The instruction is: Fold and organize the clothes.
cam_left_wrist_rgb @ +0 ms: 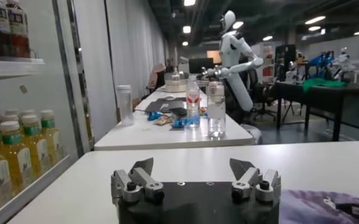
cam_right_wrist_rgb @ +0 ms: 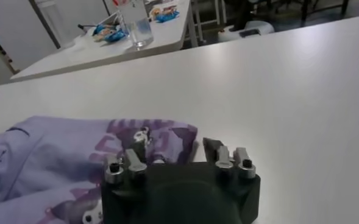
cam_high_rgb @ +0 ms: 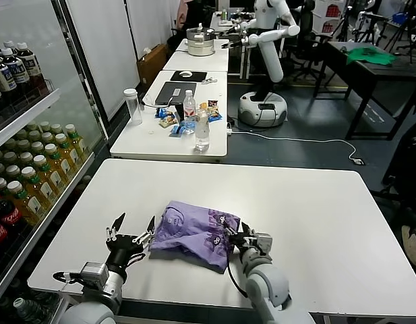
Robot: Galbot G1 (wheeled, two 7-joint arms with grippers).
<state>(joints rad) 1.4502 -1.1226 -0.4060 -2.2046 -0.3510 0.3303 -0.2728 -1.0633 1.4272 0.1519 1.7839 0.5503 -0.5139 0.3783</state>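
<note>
The clothes are one lavender T-shirt (cam_high_rgb: 193,231) with white printed marks, lying folded into a rough rectangle near the front middle of the white table (cam_high_rgb: 295,202). My left gripper (cam_high_rgb: 135,223) hovers just left of the T-shirt, open and empty, with bare table between its fingertips in the left wrist view (cam_left_wrist_rgb: 191,165). My right gripper (cam_high_rgb: 236,234) sits at the T-shirt's right edge. In the right wrist view this gripper (cam_right_wrist_rgb: 176,145) has its jaws apart, one finger over the T-shirt's edge (cam_right_wrist_rgb: 161,135) and the other over bare table.
Beyond the table stands a second white table (cam_high_rgb: 143,138) with water bottles (cam_high_rgb: 201,129), snacks and a laptop. A drinks shelf (cam_high_rgb: 32,175) runs along the left. A white robot (cam_high_rgb: 268,40) and a dark table with a green cloth (cam_high_rgb: 371,55) are at the back.
</note>
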